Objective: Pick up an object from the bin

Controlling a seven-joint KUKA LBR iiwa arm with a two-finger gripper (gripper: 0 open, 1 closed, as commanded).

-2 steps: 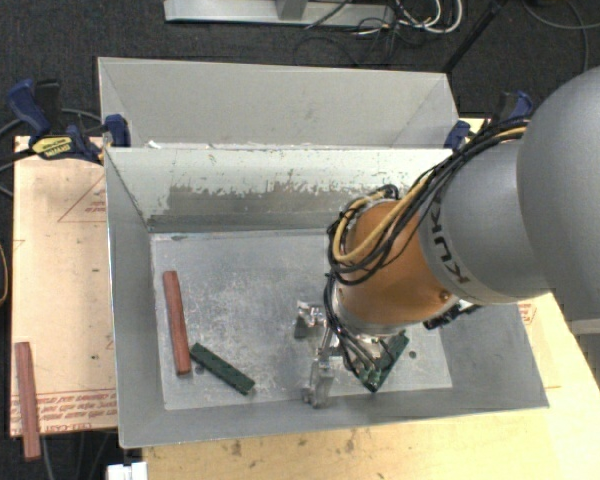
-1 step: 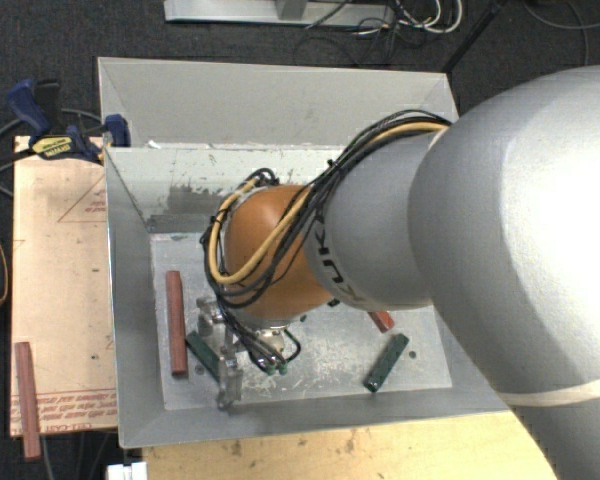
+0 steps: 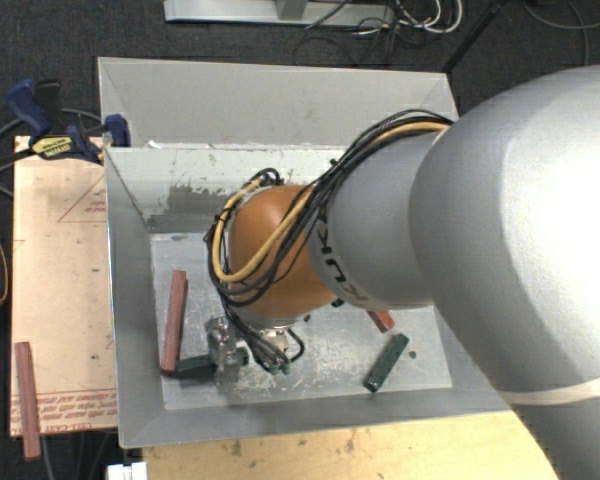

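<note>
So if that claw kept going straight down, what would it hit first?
Probably the bin floor, or the end of the small dark green piece beside the gripper; height is hard to judge.

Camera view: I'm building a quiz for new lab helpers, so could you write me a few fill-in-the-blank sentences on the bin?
In the bin, the brown stick lies along the view's ____ wall.
The bar near the floor's lower right corner is dark ____.
The wrist cover above the end effector is ____.
Missing words: left; green; orange.
</note>
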